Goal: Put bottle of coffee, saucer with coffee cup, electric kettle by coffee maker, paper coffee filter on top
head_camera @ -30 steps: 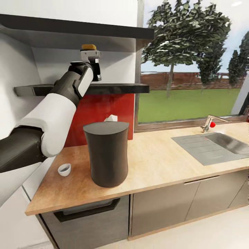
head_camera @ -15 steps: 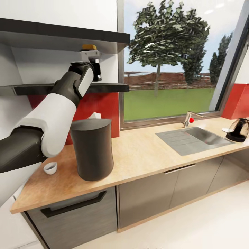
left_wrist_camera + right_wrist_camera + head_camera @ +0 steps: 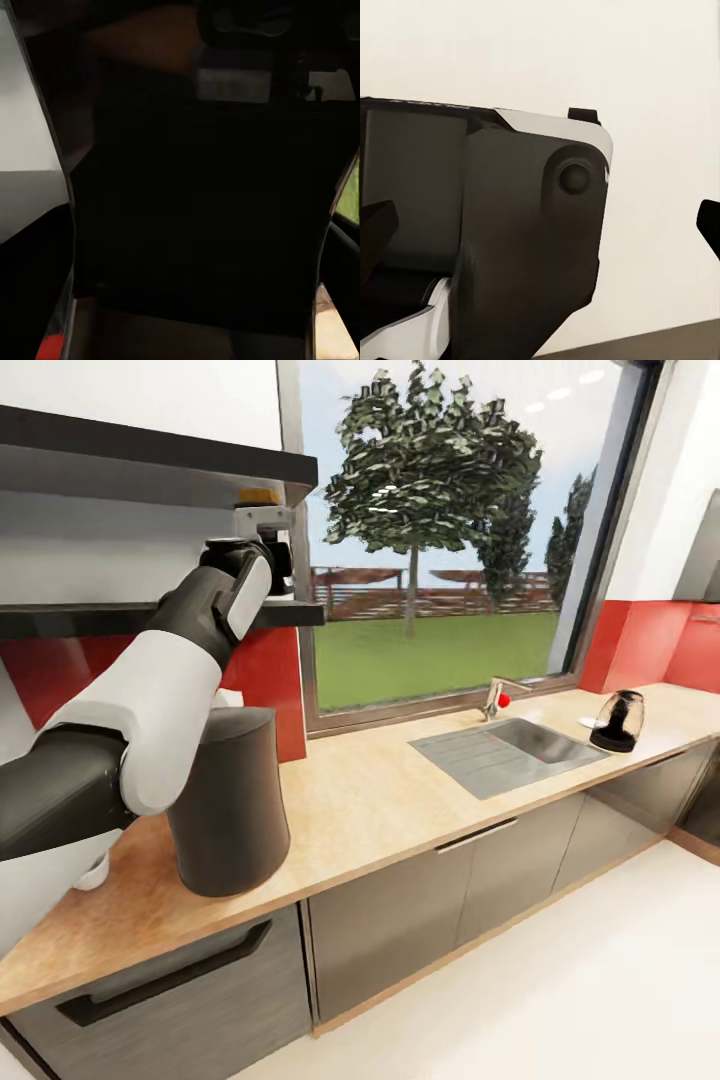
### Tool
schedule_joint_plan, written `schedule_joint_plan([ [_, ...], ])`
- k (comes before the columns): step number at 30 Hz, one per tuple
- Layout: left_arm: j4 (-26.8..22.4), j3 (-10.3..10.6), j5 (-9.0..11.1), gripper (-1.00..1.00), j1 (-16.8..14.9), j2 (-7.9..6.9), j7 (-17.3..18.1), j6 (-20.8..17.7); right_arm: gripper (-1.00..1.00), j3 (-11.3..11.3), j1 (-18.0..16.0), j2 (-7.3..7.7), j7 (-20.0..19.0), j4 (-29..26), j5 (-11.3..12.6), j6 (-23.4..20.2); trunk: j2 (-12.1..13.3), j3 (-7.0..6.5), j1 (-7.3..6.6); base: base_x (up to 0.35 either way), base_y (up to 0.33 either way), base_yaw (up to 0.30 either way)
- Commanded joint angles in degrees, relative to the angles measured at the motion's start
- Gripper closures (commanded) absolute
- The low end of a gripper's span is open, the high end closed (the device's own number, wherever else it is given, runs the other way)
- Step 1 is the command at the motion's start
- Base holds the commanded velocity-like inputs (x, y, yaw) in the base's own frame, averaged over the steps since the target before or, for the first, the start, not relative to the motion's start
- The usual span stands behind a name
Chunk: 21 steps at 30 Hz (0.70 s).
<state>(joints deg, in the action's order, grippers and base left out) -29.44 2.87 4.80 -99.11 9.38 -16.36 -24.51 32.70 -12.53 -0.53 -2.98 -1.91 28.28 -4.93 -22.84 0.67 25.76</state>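
Head view showed the left arm raised to the thin glossy black slab shelf (image 3: 150, 618), its left end effector (image 3: 262, 520) clamped on the small dark jar of coffee with a gold-brown lid (image 3: 258, 496), the lid peeking above the white end-effector housing just under the upper black shelf. Left wrist view was almost wholly dark with the jar (image 3: 195, 195) pressed close between the fingers, a pale label patch near its top.

On the long light tan wood-look bench (image 3: 400, 800) stood the large matte dark-grey waisted drum of the coffee maker (image 3: 230, 805), partly covered by the arm's white forearm. A pale scrap of the cream paper coffee filter (image 3: 228, 699) showed just behind the drum's top edge. A small white rounded object, apparently the tiny coffee cup (image 3: 92, 873), sat on the bench beside the drum, half hidden by the arm. Well apart, past the steel sink (image 3: 510, 752), the clear-glass electric kettle with a black lid (image 3: 619, 720) stood beside a flat white saucer (image 3: 590, 722).

Right wrist view showed the right end effector (image 3: 547, 221) with its dark fingertips spread wide apart, facing a dark robot housing and a pale wall.
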Motion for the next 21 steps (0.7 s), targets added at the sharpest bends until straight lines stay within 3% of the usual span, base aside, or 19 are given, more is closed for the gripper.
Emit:
schedule_joint_plan([
  [1, -0.09, 0.35, 0.39, 1.0, -0.03, -0.02, -0.51, -0.27, -1.0, 0.48, -0.04, 0.01, -0.1, -0.02, 0.55, -0.22, -0.08, 0.07, 0.03, 0.0, 0.0, -0.272],
  [21, -0.03, 0.3, 0.31, 1.0, 0.05, 0.02, -0.58, -0.27, -1.0, 0.44, -0.04, 0.01, -0.1, -0.02, 0.64, -0.26, -0.08, 0.07, 0.03, 0.02, -0.018, -0.272],
])
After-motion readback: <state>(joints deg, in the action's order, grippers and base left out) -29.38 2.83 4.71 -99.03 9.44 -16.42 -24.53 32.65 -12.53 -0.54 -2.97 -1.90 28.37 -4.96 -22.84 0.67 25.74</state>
